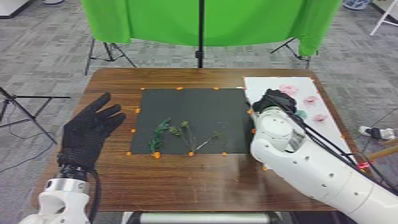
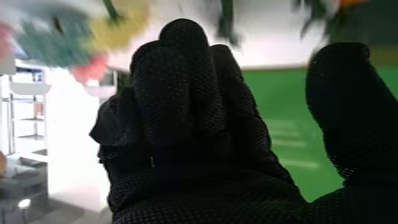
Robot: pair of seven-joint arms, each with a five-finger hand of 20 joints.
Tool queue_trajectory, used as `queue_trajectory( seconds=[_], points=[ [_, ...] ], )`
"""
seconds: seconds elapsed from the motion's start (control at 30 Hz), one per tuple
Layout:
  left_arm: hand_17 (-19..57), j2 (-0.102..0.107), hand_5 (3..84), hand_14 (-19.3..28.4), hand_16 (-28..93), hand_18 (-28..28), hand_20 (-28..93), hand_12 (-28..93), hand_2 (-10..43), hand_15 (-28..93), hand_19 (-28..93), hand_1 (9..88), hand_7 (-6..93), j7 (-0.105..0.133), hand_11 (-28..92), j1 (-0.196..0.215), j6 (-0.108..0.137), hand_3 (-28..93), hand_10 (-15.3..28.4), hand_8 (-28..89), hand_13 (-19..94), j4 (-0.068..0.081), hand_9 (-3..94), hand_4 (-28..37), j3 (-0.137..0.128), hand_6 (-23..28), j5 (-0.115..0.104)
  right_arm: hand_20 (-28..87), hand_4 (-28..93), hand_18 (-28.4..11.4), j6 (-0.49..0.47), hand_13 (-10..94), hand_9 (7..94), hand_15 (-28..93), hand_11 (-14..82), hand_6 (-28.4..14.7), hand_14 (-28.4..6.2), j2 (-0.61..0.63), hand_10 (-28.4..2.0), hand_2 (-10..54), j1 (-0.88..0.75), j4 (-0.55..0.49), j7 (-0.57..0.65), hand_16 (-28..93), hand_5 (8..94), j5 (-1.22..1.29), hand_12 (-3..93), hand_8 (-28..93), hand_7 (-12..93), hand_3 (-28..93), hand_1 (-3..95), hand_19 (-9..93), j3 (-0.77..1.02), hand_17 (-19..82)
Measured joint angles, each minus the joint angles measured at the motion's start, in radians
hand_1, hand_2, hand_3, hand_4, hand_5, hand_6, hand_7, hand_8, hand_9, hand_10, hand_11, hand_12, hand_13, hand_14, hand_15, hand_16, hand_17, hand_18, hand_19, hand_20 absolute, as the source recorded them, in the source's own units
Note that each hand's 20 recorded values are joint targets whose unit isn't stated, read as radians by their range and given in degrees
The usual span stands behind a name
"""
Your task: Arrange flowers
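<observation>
Flowers (image 1: 310, 100) on white sheet (image 1: 264, 83), right robot hand (image 1: 274, 100) near.

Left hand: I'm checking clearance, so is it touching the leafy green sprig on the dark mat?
Apart. The head view shows tabletop and mat between left hand and sprig.

This looks like a robotics lab, set up in a room floored with grey carpet tiles (image 1: 53, 65); white robot arms (image 1: 306, 165) come in over a brown wooden table (image 1: 115, 80); beyond it a green cloth backdrop (image 1: 142, 22) hangs by a black pole (image 1: 201, 30) (rather like a photo studio); a black tripod (image 1: 32, 120) stands at the left, and the right wrist view shows open shelving (image 2: 34, 121).
</observation>
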Motion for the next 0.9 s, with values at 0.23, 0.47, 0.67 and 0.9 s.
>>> queue_trajectory(
  seconds=[0.23,0.47,0.67,0.9],
  points=[
    [-7.6,-0.004,39.8,28.4,-10,25.3,12,11,8.5,58,58,26.7,14.3,-0.003,28,-0.002,0.0,79,21.5,-10,29,0.001,38.5,-22.3,0.0,10.3,0.0,41,-24,-28.4,-0.035,64,68.4,76,43.1,-9.9,-18.8,-0.037,-21.1,-7.5,-0.009,0.031,0.009,10,62.7,0.007,16.2,-11,11,74,30.7,93,0.012,31],
    [-7.6,-0.004,39.7,28.4,-10,25.2,12,11,8.5,57,58,26.8,14.3,-0.003,28,-0.01,-0.001,79,21.5,-10,29,0.001,38.4,-22.3,0.004,10.3,0.0,48,-28,-27.2,-0.097,73,79.0,77,47.8,-4.1,-12.6,-0.058,-13.8,-9.5,0.036,0.076,0.01,13,81.2,-0.01,19.7,2,25,68,49.4,93,-0.025,37],
    [-7.6,-0.004,39.7,28.4,-10,25.2,12,11,8.5,58,58,26.7,14.3,-0.003,28,-0.011,-0.001,79,21.5,-10,29,0.001,38.4,-22.2,0.004,10.3,0.0,54,-28,-26.3,-0.149,79,87.0,77,46.3,-2.7,-10.6,-0.057,-12.5,-9.5,0.043,0.076,-0.006,15,89.1,-0.045,23.2,7,27,68,55.6,93,-0.046,40],
    [-7.6,-0.004,39.6,28.4,-10,25.2,12,11,8.5,58,58,26.8,14.4,-0.002,28,-0.01,-0.001,79,21.6,-10,29,0.001,38.5,-22.3,0.003,10.3,0.001,57,-28,-25.9,-0.028,80,88.6,77,46.6,-3.7,-10.7,-0.019,-12.6,-9.5,0.045,0.071,-0.019,16,90.7,-0.069,23.3,10,26,72,54.8,93,-0.091,41]
  ],
)
